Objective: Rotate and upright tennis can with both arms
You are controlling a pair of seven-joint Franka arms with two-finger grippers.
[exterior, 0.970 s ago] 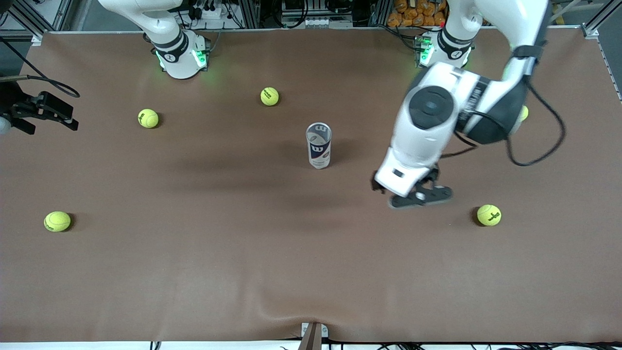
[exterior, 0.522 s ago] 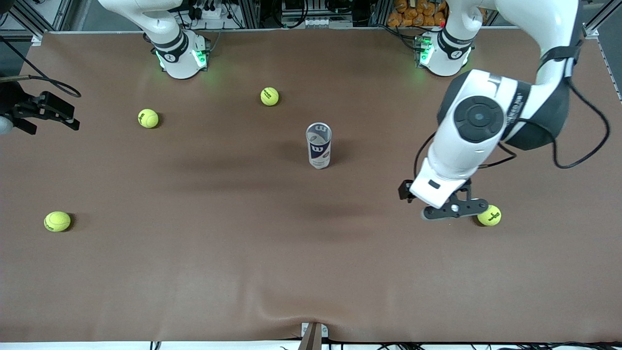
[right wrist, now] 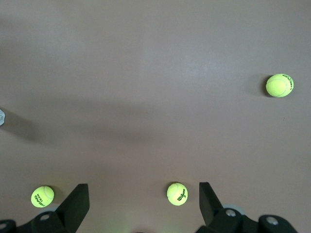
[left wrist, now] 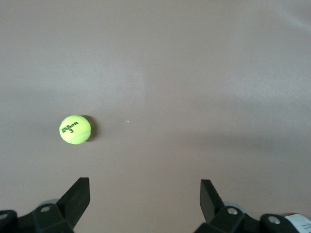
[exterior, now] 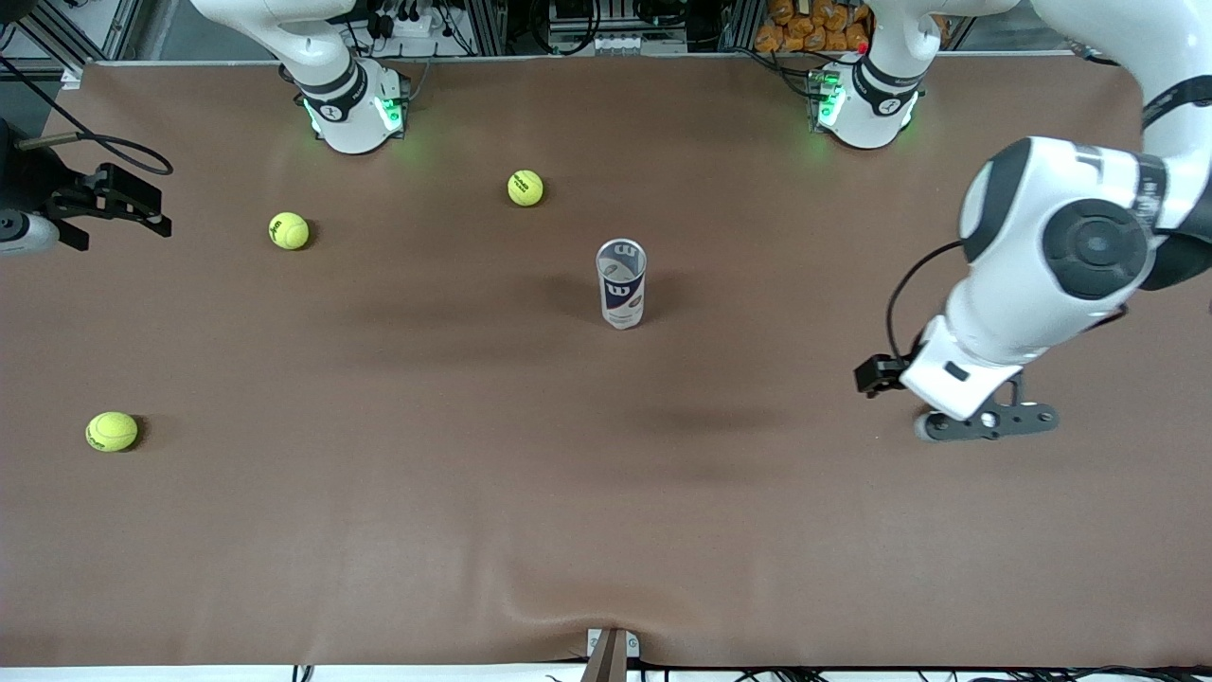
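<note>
Tennis can (exterior: 621,284) stands upright near the middle of the brown surface (exterior: 606,511), well apart from both grippers and touched by neither. The left gripper (exterior: 985,423) hangs over the surface toward the left arm's end, its fingers (left wrist: 77,199) spread wide and empty, with a tennis ball (left wrist: 75,129) lying on the surface below it. The right gripper (exterior: 104,204) is up at the right arm's end, fingers (right wrist: 77,201) likewise spread and empty, above three tennis balls scattered on the surface.
</note>
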